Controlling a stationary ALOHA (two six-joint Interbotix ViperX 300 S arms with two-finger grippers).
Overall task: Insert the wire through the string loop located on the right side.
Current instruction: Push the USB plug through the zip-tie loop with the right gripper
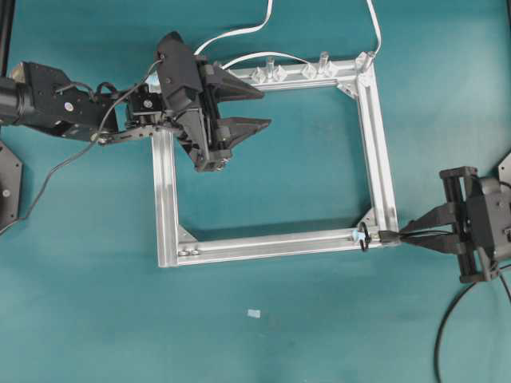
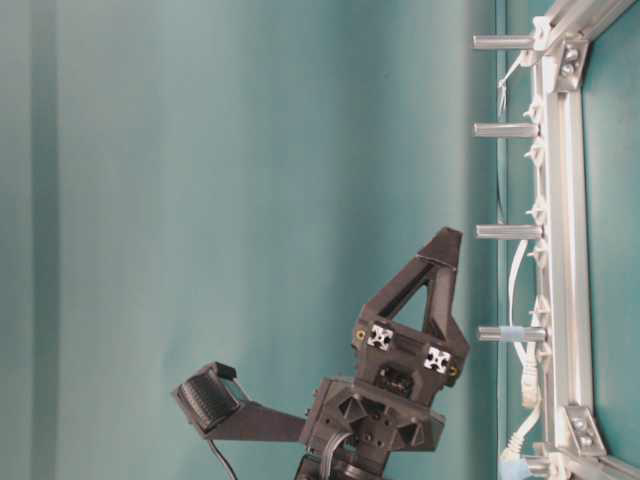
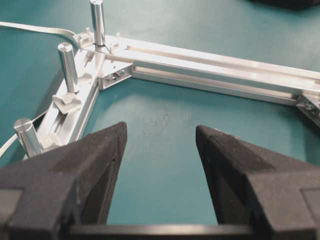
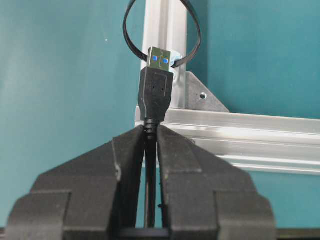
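Note:
The wire's dark plug points with its metallic tip at the lower edge of the string loop, a thin black ring round the silver frame bar. My right gripper is shut on the wire just behind the plug. From overhead, the plug lies just right of the string loop at the frame's lower right corner, with the right gripper behind it. My left gripper hovers open over the frame's upper left part, with nothing between its fingers.
The silver rectangular frame lies on the teal table. Clear clips and upright metal posts line its top bar, with white cables leading off. The black wire trails down past the right arm.

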